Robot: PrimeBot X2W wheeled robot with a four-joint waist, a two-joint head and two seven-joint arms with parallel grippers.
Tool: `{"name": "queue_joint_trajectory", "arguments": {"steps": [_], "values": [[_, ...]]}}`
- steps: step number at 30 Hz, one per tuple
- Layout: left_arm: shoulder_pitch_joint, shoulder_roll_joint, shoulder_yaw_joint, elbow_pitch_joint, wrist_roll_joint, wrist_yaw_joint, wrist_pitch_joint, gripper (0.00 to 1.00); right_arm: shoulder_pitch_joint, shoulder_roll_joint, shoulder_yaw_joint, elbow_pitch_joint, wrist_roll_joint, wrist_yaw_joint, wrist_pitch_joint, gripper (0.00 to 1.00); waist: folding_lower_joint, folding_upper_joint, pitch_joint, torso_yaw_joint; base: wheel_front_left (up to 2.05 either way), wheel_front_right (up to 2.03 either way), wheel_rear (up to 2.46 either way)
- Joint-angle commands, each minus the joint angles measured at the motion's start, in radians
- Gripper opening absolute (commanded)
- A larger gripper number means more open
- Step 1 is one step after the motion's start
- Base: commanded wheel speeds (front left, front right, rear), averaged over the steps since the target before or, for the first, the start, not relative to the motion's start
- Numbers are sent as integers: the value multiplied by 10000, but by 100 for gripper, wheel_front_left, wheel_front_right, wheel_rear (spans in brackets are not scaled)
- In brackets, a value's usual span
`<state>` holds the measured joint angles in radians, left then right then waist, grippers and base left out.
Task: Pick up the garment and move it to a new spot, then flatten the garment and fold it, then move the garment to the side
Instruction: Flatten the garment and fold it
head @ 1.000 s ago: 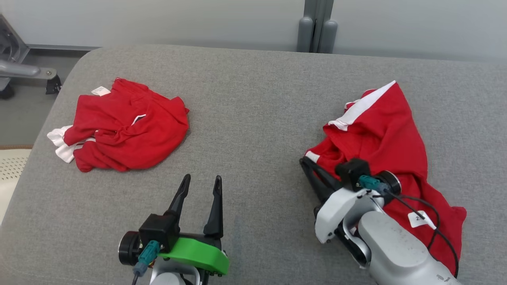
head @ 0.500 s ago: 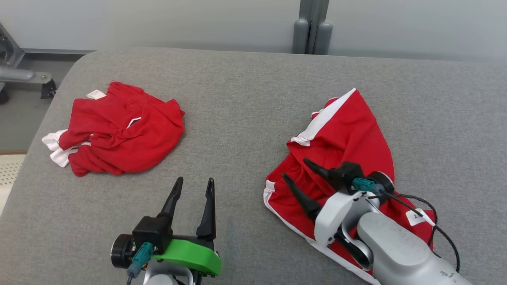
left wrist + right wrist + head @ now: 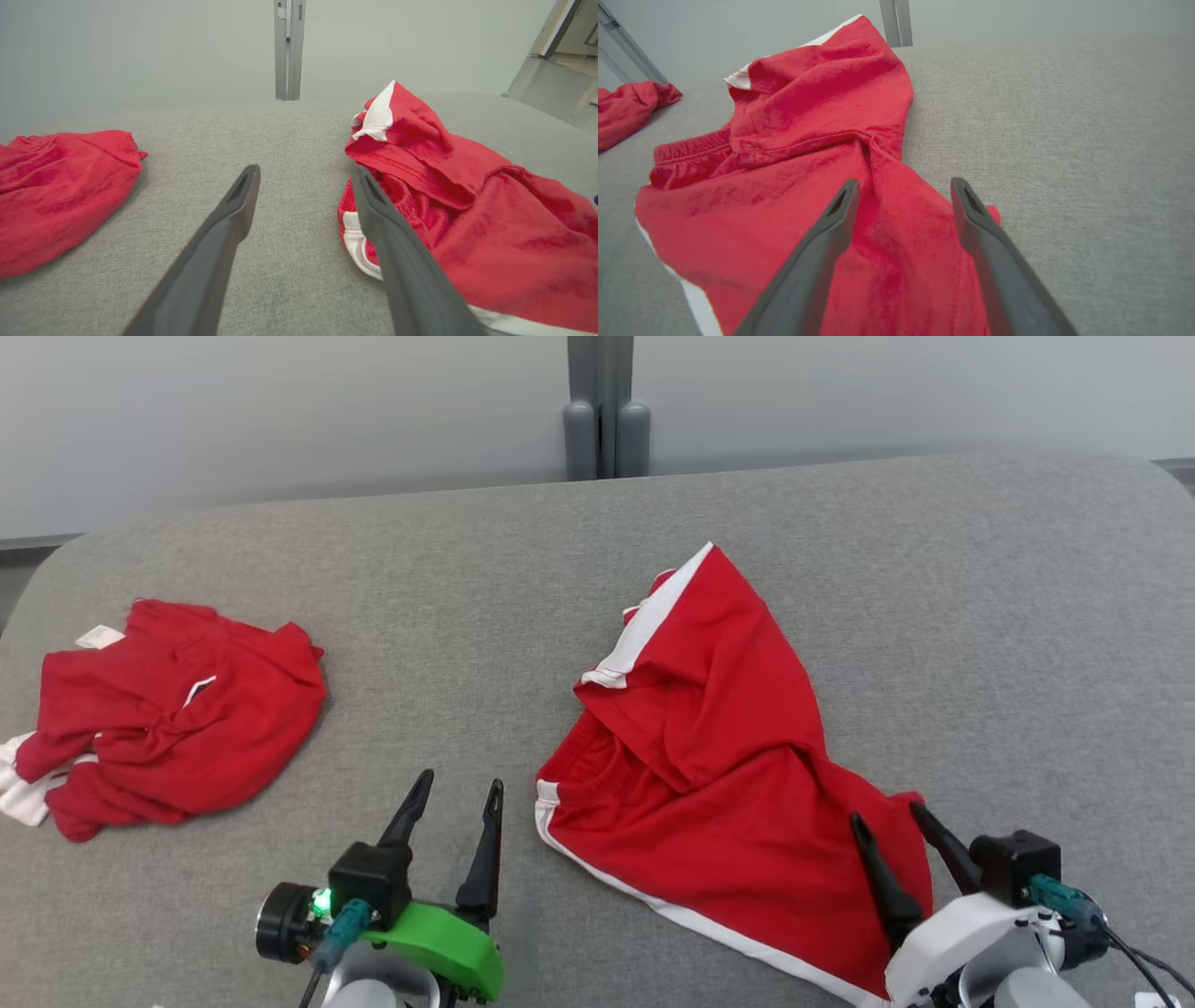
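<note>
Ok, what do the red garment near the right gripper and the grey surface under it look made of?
Red garment: thin, soft matte cloth, possibly synthetic sportswear knit; it drapes in loose folds. Grey surface: matte woven upholstery-like fabric, judging by its flecked weave.

**Left gripper** [image 3: 459, 782]: two long, tapering dark-grey fingers [image 3: 219, 242] on a green bracket [image 3: 439, 943]. Beside the bracket are a black camera block [image 3: 372, 875], a lit green LED [image 3: 322, 901] and a teal plug [image 3: 347, 922].

**Right gripper** [image 3: 885, 814]: matching fingers, a white housing [image 3: 952, 933], a second plug [image 3: 1050, 894] and a black cable [image 3: 1134, 957].
</note>
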<state>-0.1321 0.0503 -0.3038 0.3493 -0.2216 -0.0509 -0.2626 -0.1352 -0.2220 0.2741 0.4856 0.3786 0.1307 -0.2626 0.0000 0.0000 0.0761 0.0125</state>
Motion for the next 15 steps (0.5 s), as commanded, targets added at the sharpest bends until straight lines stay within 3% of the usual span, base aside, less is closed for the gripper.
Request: {"name": "queue_joint_trajectory", "arguments": {"steps": [1, 8, 15], "values": [[-257, 119, -88, 292, 257, -165, -35, 100, 232, 94, -241, -164, -153, 1, -30, 100, 0, 0, -134, -451, 0, 0, 0], [-1313, 456, -843, 2397, 591, -649, 76, 100, 457, 510, -584, -504, -624, 1, -15, 100, 0, 0, -105, -853, 0, 0, 0], [-2544, 284, -1386, 4017, -542, -795, 410, 100, 326, 585, -600, -628, -832, 1, 41, 100, 0, 0, 80, -1301, 0, 0, 0]]}}
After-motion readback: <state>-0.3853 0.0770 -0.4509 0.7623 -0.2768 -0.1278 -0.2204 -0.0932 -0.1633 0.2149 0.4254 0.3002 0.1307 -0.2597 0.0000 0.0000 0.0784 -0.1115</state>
